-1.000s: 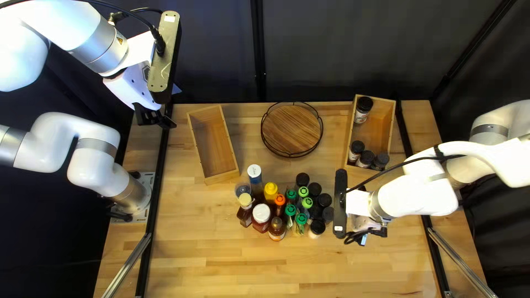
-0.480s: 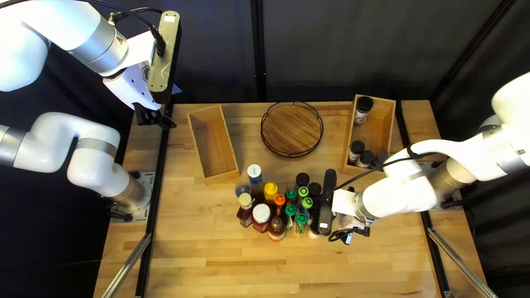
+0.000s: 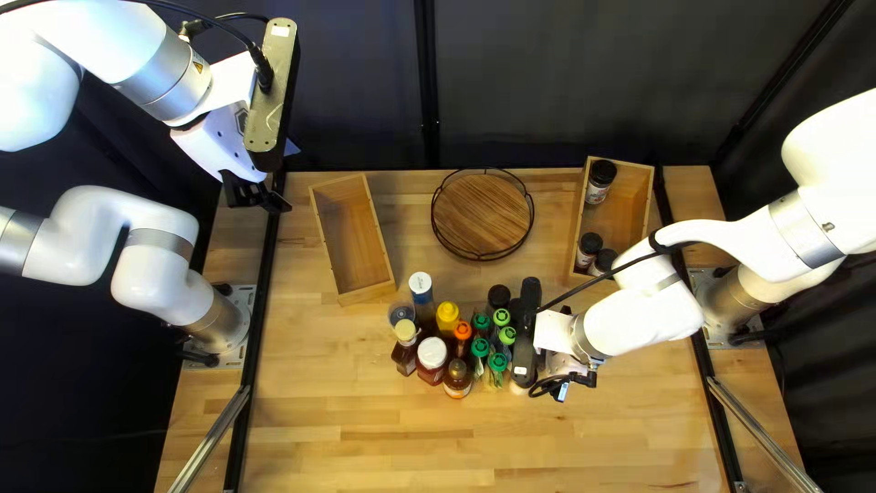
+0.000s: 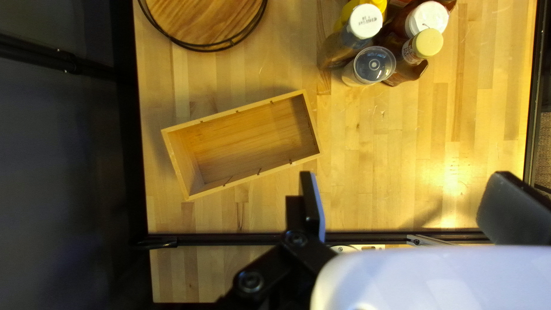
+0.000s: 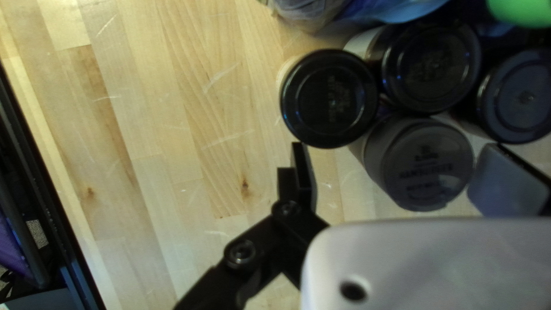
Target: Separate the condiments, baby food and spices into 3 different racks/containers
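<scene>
Left end effector (image 3: pixel 263 194), its fingers wide apart, hangs by the tabletop's far corner. Ahead of it in its wrist view lies one wooden box (image 3: pixel 367 294). Next come one clear cup (image 3: pixel 401 313), one cream-capped bottle (image 3: pixel 405 331), one white-capped bottle (image 3: pixel 421 285), one white-lidded jar (image 3: pixel 432 352) and one yellow-capped bottle (image 3: pixel 447 314); then, in the top view, one orange cap (image 3: pixel 463 330) and five green caps (image 3: pixel 481 321), one round tray (image 3: pixel 481 215) beyond. Right end effector (image 3: pixel 554 363) has its fingers apart: one grey-lidded jar (image 5: pixel 427 166) stands between them, three black-lidded jars (image 5: pixel 329 99) just ahead. Three jars (image 3: pixel 599 173) show in the right-hand wooden box (image 3: pixel 648 215). The tabletop (image 3: pixel 347 438) is pale striped wood, with a dark curtain (image 3: pixel 593 82) behind.
</scene>
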Controlling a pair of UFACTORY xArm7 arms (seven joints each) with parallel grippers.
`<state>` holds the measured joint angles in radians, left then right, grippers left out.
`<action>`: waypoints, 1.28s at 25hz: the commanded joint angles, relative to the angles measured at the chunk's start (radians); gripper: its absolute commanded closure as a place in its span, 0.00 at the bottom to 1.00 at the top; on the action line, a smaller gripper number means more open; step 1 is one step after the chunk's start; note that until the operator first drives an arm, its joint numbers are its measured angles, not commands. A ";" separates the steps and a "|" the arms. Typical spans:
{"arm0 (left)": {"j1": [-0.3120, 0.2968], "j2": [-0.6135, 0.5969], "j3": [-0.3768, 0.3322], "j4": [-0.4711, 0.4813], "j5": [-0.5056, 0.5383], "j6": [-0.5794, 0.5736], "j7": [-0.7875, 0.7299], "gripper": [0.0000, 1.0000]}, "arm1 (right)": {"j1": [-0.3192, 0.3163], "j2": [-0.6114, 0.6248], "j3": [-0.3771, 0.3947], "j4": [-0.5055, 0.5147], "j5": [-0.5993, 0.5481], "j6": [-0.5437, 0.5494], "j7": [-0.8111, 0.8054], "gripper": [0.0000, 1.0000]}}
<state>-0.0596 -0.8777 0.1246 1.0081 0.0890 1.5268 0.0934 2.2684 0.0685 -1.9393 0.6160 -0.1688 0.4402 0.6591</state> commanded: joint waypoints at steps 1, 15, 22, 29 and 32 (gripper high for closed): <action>0.000 0.000 0.000 0.000 0.000 0.000 0.000 0.00 | 0.000 0.001 -0.001 0.001 0.000 0.003 -0.002 0.46; 0.000 0.000 0.000 0.000 0.000 0.000 0.000 0.00 | 0.236 0.197 -0.193 -0.029 0.277 0.114 -0.213 1.00; 0.000 0.000 0.000 0.000 0.000 0.000 0.000 0.00 | 0.503 0.575 -0.562 -0.124 0.461 0.398 -0.474 1.00; 0.000 0.000 0.000 0.000 0.000 0.000 0.000 0.00 | 0.496 0.809 -0.831 -0.174 0.402 0.603 -0.666 1.00; 0.000 0.000 0.000 0.000 0.000 0.000 0.000 0.00 | 0.454 0.865 -0.945 -0.193 0.357 0.648 -0.748 1.00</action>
<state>-0.0596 -0.8777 0.1246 1.0081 0.0890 1.5268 0.0934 2.7615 0.8768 -2.7858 0.4456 0.2330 1.0426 -0.0132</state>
